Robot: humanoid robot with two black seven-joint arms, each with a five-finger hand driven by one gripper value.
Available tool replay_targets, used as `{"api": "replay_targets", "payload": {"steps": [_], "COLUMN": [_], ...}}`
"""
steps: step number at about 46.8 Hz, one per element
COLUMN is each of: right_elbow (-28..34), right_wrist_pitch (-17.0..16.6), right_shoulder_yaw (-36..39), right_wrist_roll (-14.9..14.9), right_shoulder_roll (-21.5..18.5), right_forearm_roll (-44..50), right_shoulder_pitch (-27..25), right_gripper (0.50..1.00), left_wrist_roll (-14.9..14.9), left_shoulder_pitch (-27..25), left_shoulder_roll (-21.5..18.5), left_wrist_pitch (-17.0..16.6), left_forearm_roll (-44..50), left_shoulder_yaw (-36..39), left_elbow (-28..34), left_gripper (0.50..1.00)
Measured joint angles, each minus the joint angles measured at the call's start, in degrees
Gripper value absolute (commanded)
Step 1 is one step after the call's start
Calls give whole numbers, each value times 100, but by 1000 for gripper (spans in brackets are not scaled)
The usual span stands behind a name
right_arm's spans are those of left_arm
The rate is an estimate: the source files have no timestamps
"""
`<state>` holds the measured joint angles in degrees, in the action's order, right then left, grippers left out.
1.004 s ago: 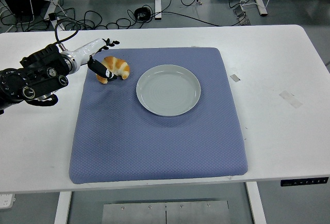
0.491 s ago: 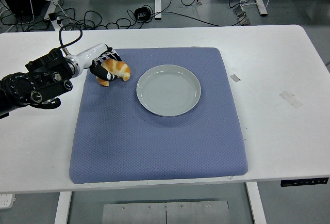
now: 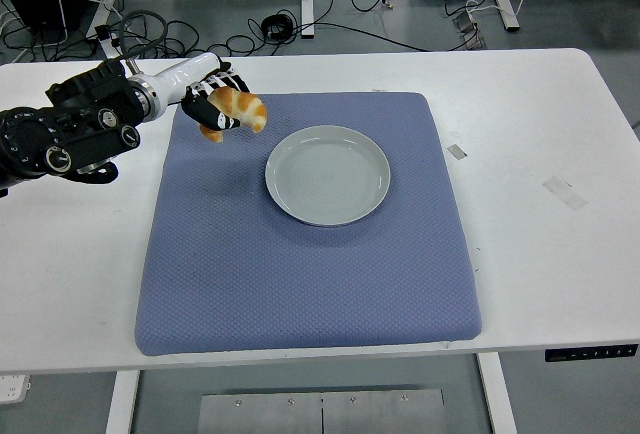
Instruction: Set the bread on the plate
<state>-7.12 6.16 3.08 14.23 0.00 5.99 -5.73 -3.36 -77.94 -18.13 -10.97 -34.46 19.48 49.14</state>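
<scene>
A golden croissant-shaped bread [image 3: 238, 110] hangs above the far left part of the blue mat [image 3: 300, 254], held in my left hand [image 3: 215, 106], whose black fingers are curled around it. The pale grey plate [image 3: 327, 174] lies on the mat to the right of the bread and a little nearer, with nothing on it. My left arm comes in from the left edge over the white table [image 3: 540, 134]. My right arm does not show.
Two strips of tape [image 3: 456, 151] [image 3: 564, 192] lie on the table right of the mat. Cables [image 3: 200, 39] and desk legs cover the floor beyond the table's far edge.
My left hand closed on the bread, lifted it off the mat and carried it up and slightly right toward the plate.
</scene>
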Motion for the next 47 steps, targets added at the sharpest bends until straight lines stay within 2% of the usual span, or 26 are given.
{"api": "replay_targets", "payload": {"steps": [7, 12, 25, 38, 47], "right_elbow": [0, 0, 0, 0, 0], "right_wrist_pitch": [-1, -1, -1, -1, -1], "right_shoulder_yaw": [-1, -1, -1, -1, -1], "right_wrist_roll": [1, 0, 0, 0, 1], "right_shoulder_roll": [1, 0, 0, 0, 1], "right_forearm_roll": [0, 0, 0, -1, 0], "right_shoulder_pitch": [3, 2, 2, 2, 3], "right_gripper": [1000, 1000, 1000, 1000, 1000], "left_wrist_roll": [128, 280, 293, 296, 291], "left_shoulder_pitch": [-191, -356, -557, -505, -451], "left_shoulder_roll": [213, 239, 626, 1389, 1589], "left_wrist_pitch": [7, -21, -109, -229, -239], "left_forearm_roll": [-6, -8, -80, -142, -142], "left_shoulder_yaw": [89, 295, 329, 418, 600], "left_elbow": [99, 446, 790, 504, 275], "left_gripper": [500, 500, 500, 500, 500]}}
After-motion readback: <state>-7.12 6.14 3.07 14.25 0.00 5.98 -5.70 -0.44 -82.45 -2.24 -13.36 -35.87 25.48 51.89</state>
